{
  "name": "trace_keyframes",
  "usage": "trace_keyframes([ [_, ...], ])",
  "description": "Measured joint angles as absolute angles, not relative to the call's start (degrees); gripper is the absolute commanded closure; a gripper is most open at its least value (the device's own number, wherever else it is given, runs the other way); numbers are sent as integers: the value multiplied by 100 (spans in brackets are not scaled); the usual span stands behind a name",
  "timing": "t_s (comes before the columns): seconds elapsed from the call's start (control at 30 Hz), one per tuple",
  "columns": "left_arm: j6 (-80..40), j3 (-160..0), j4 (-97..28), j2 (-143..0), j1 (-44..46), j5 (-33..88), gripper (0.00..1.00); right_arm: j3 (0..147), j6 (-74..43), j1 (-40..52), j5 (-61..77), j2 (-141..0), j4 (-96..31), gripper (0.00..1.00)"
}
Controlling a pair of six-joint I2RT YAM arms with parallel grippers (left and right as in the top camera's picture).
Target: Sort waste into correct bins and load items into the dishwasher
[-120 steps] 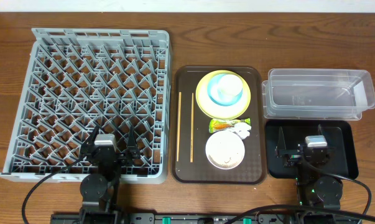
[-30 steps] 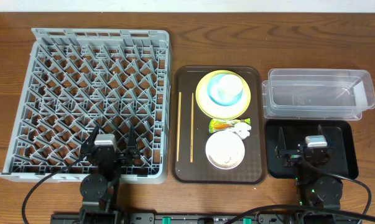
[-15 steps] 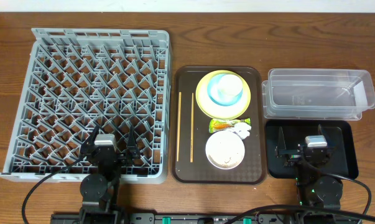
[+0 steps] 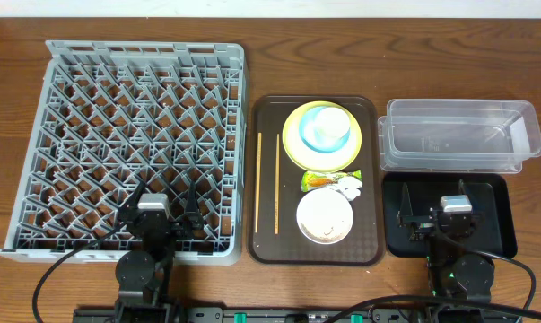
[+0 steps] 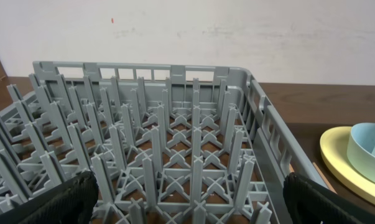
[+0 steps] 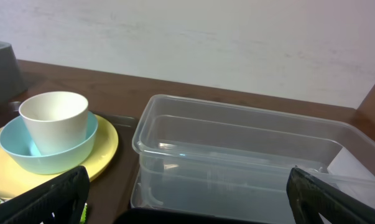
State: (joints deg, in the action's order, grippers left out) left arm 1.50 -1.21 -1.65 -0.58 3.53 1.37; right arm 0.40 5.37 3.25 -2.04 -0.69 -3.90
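Overhead view: yellow plate [image 4: 297, 148] sits upper centre on the brown serving tray [image 4: 369, 235]. A pale blue bowl [image 4: 325, 128] stands on the plate. The right wrist view shows a white cup [image 6: 54, 119] nested inside that bowl.
- Just below the plate's lower rim: snack wrapper [image 4: 327, 178], with white scraps [image 4: 351, 187] at its right end.
- Below those: white dish [image 4: 324, 217]. Its contents are too faint to tell.
- Chopsticks [image 4: 277, 184] lie parallel, slightly apart, along the serving tray's left side, running top to bottom. There is bare tray beside them.

Edges:
- Dish rack [image 4: 144, 46] fills the left half of the frame. Its right wall is near the serving tray's left edge, with a narrow strip of table [image 4: 270, 67] between.
- Clear tub [image 4: 458, 105] is upper right, just beside the serving tray's right edge.
- Black tray [image 4: 501, 235] is directly below the tub, their edges nearly meeting.
- Open wood runs along the top of the frame and down the far right.

Grippers:
- Left gripper [image 4: 160, 208] is over the rack's lower edge. Its fingers [image 5: 44, 202] show only at the bottom corners of the left wrist view, spread wide, nothing between them.
- Right gripper [image 4: 449, 211] is over the black tray. Its fingers [image 6: 41, 202] are likewise at the bottom corners, spread wide and empty.
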Motion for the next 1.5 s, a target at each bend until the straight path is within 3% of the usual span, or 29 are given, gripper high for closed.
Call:
trace_keyframes([
  [0.27, -89, -473, -648, -73, 353, 600, 4, 40, 537, 325, -204, -69, -390, 1],
  [0.43, -355, -2008, -1629, -611, 353, 740, 4, 40, 537, 325, -204, -69, -392, 1],
  [0.8, -471, -7564, -5808, -4488, 351, 1409, 4, 40, 537, 325, -215, -73, -390, 1],
  [1.03, -473, -9008, -6534, -6198, 351, 2309, 4, 38, 537, 325, -215, -73, -388, 1],
  [1.07, -473, -9008, -6591, -6298, 351, 2432, 8, 40, 537, 325, -215, -73, -388, 1],
  [1.23, -622, -9008, -6976, -6637, 351, 2744, 67, 40, 537, 325, -217, -73, -386, 1],
  [1.3, -777, -9004, -7199, -6737, 351, 2816, 85, 40, 537, 325, -217, -73, -386, 1],
  [1.5, -1035, -8715, -7446, -6912, 460, 2877, 89, 38, 537, 325, -217, -73, -386, 1],
])
